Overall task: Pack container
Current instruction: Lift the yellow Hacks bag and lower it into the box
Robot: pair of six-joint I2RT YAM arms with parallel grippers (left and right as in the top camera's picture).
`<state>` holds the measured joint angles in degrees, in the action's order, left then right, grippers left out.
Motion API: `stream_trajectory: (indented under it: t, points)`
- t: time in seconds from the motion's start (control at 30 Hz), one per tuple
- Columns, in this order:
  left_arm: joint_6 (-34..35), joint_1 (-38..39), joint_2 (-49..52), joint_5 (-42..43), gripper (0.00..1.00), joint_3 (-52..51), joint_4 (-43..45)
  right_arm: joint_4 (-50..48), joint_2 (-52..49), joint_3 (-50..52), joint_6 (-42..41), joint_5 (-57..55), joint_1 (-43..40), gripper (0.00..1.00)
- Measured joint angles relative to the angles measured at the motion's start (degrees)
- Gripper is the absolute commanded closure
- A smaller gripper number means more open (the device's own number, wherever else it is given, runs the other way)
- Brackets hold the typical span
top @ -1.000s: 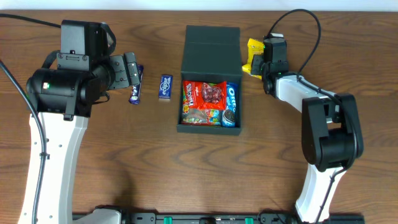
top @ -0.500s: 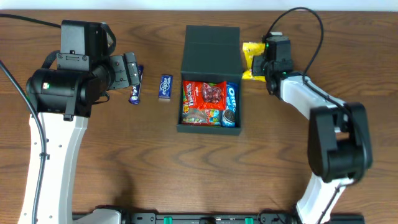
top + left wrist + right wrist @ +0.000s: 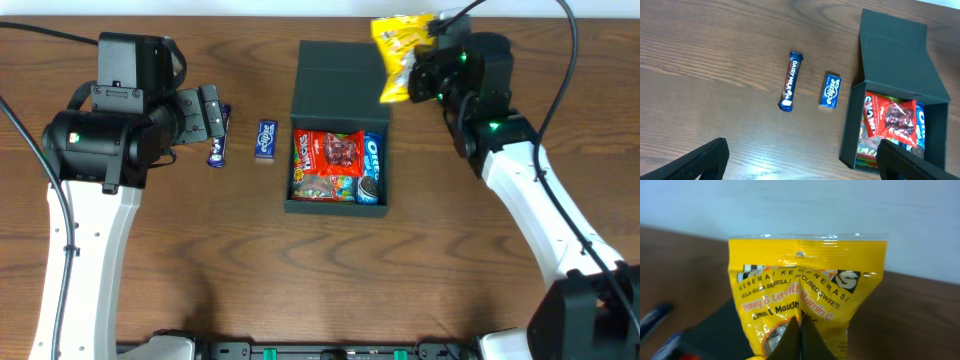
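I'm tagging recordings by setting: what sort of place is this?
Probably a lab or office test bench: a brown wood-grain table, a plain pale wall behind it, and snack packets laid beside a dark green-black matte square box; the right gripper holds a yellow sweets packet.

Container (image 3: pixel 849 126) — lid (image 3: pixel 897 60) open, chocolate bar (image 3: pixel 790 81), gum (image 3: pixel 830 90)
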<state>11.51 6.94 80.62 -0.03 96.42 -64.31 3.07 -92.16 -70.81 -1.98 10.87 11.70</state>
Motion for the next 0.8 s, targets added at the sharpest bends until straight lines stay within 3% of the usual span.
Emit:
stream_trajectory:
  t: [0.13, 0.3, 0.6, 0.8]
  points:
    - [0.0, 0.0, 0.0, 0.0, 0.05, 0.0, 0.0, 4.5, 0.3, 0.0, 4.3, 12.4, 2.3, 0.99]
    - [0.0, 0.0, 0.0, 0.0, 0.05, 0.0, 0.0, 14.8, 0.3, 0.0, 16.4, 25.5, 5.7, 0.99]
    - [0.0, 0.0, 0.0, 0.0, 0.05, 0.0, 0.0, 25.1, -0.4, 0.0, 38.1, 31.3, 9.8, 0.99]
    - [0.0, 0.0, 0.0, 0.0, 0.05, 0.0, 0.0, 25.9, -6.4, 0.0, 43.6, 31.7, 10.6, 0.99]
